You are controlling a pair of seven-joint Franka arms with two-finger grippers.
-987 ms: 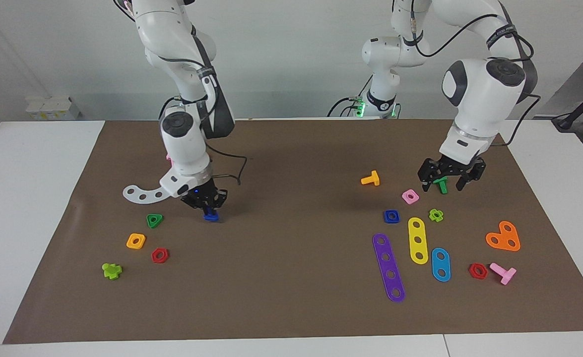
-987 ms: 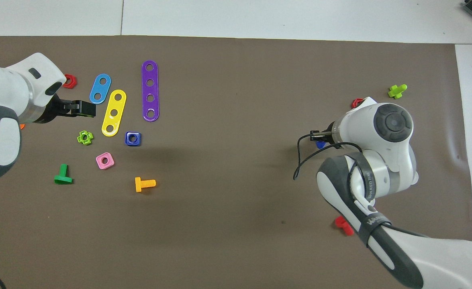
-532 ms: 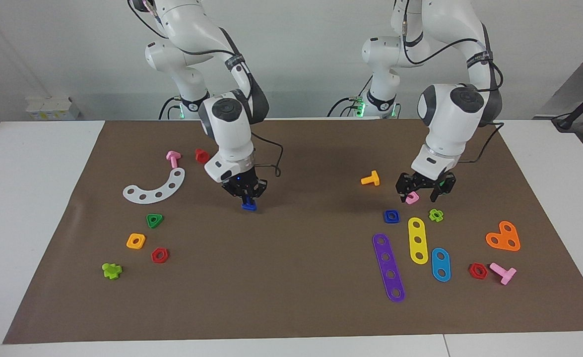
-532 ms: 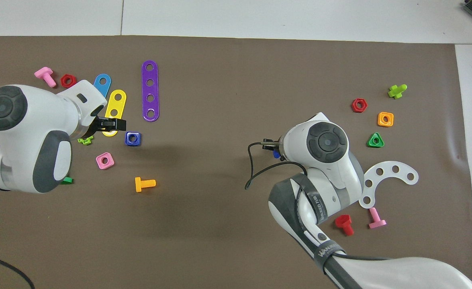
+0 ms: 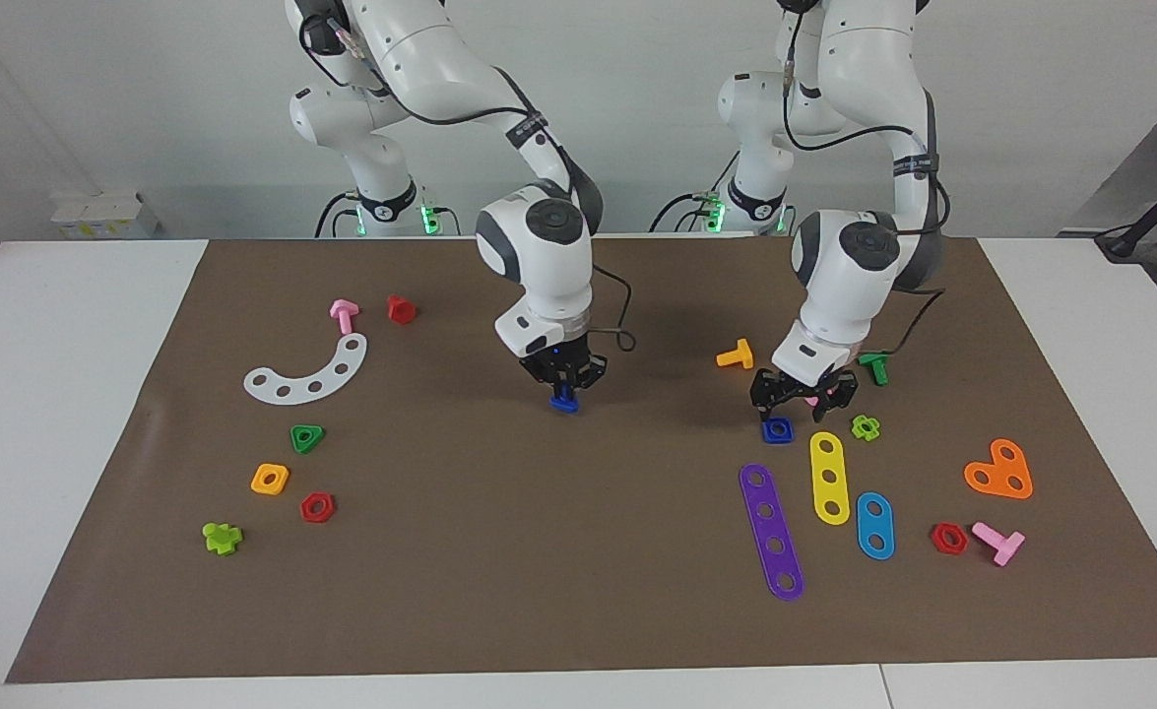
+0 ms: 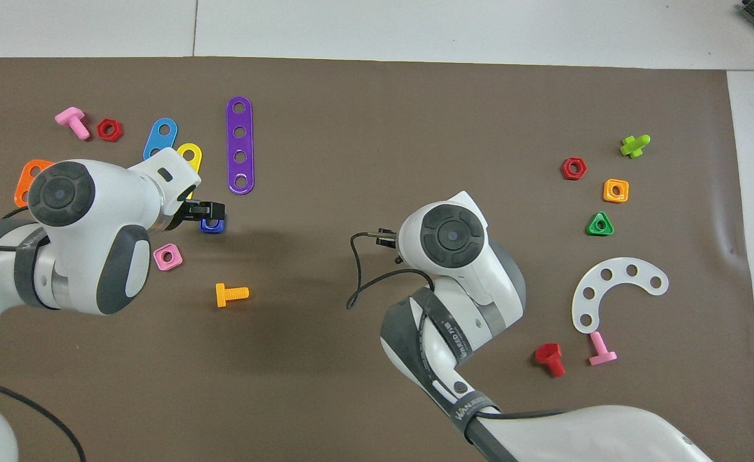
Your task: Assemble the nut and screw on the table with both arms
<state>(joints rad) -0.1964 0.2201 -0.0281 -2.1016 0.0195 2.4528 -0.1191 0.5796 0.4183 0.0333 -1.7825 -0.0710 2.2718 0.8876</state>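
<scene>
Now, right gripper (image 5: 564,386): I am clamping the screw (image 5: 564,402), stem up, over mid-mat.
Left gripper (image 5: 801,396): jaws apart, hovering over the nut (image 5: 777,430), lying flat.

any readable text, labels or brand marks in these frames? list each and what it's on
Printed band on the right arm's forearm sleeve: lettering visible, too blurred to read with confidence.
Second printed band on the same sleeve: too blurred to read.
Bands on both arms' cable sleeves in the facing view: too small to read.
Toy parts, including the nut and the screw: no markings visible.
Brown mat: no text.
</scene>
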